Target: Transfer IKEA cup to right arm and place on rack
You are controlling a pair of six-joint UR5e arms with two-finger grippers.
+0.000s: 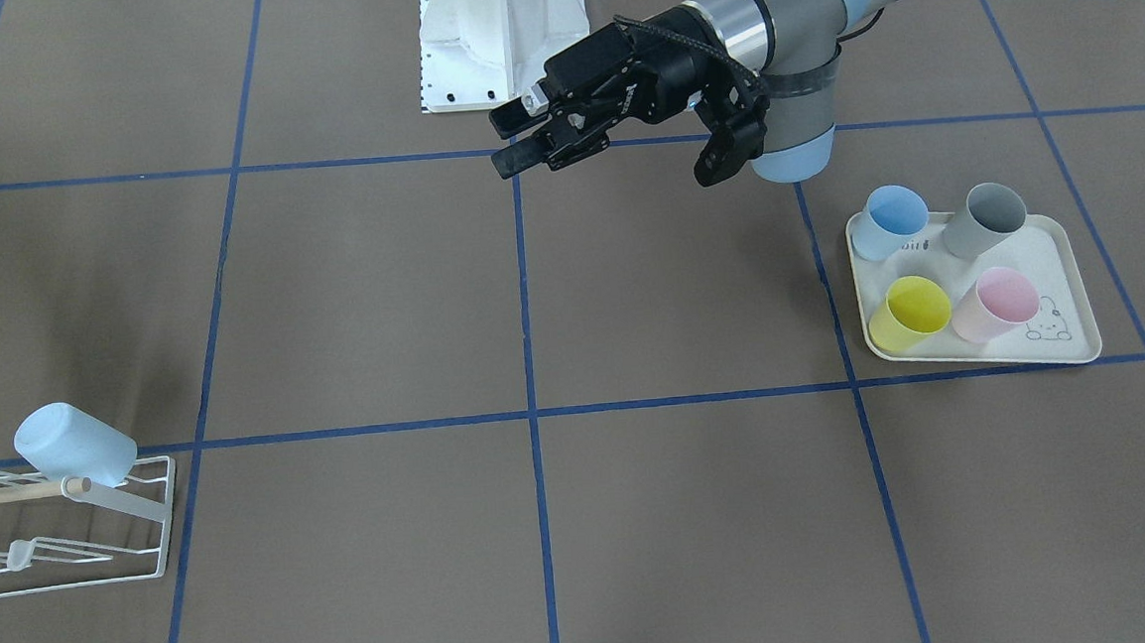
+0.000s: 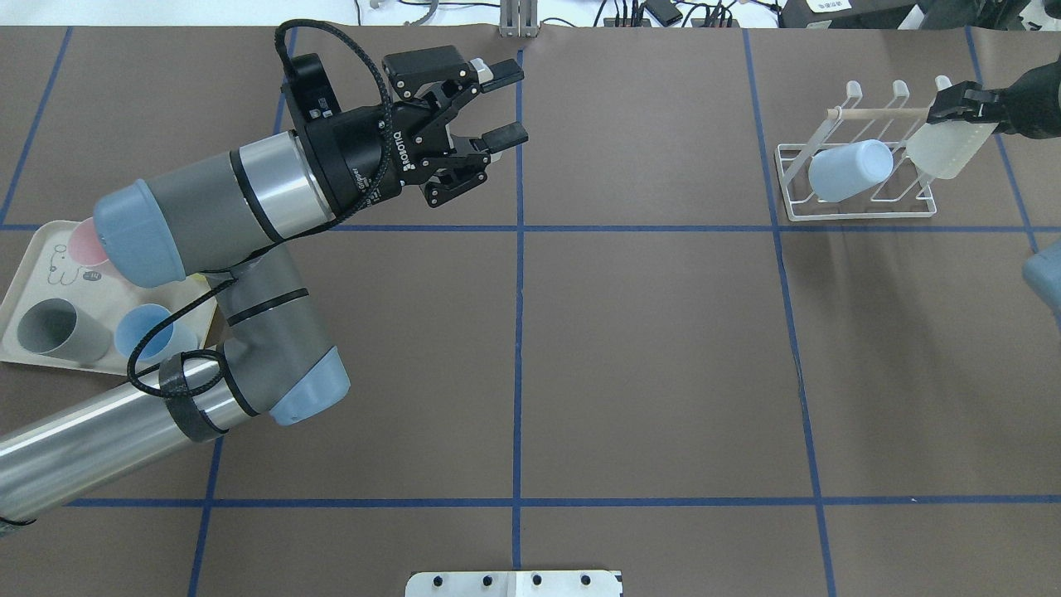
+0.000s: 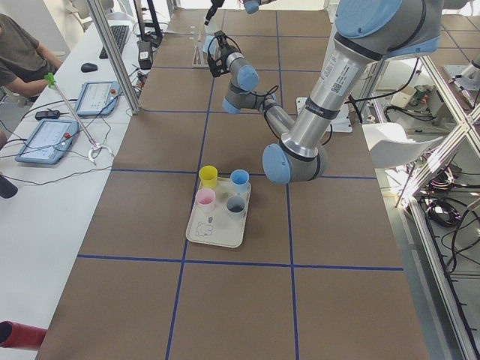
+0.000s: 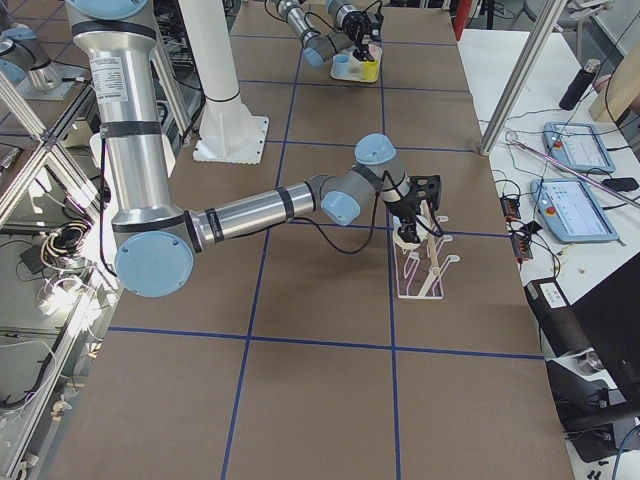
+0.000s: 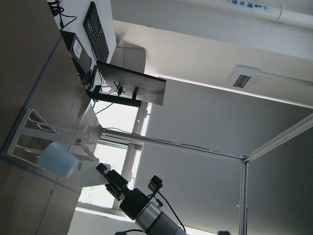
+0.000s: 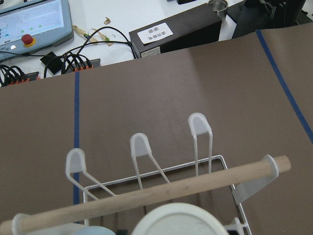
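The white wire rack [image 2: 854,207] with a wooden rod [image 6: 146,196] stands at the table's far right; it also shows in the front view [image 1: 149,546]. A light blue cup [image 2: 850,170] hangs tilted on it. My right gripper [image 2: 953,116] is shut on the base of a whitish IKEA cup [image 2: 945,149], which it holds tilted over the rack's right end. That cup's base fills the bottom of the right wrist view [image 6: 176,220]. My left gripper [image 2: 497,104] is open and empty, held above the table's middle at the far side [image 1: 511,136].
A cream tray [image 1: 1076,271] with a rabbit drawing sits on my left. It holds a blue cup [image 1: 890,223], a grey cup [image 1: 986,220], a yellow cup [image 1: 910,313] and a pink cup [image 1: 997,303]. My left forearm passes beside the tray [image 2: 25,282].
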